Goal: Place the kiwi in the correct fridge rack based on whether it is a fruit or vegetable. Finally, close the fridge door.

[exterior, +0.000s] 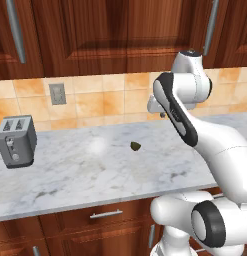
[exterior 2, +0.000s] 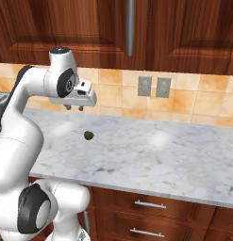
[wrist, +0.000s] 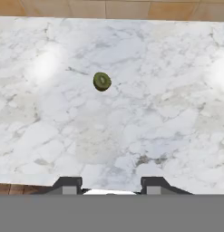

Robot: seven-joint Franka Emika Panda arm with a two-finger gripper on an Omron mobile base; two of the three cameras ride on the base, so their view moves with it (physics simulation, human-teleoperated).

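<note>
The kiwi is a small olive-brown fruit lying alone on the white marble counter, near its middle. My gripper hangs above the counter, nearer the front edge than the kiwi and well clear of it. It is open: the two dark fingertips stand wide apart with nothing between them. In the hand view the kiwi lies ahead of the fingers and slightly left of centre. The fridge, its racks and its door are out of view.
A grey toaster stands on the counter at the far left. Wall outlets sit in the tiled backsplash, under dark wood cabinets. Drawers run below the counter's front edge.
</note>
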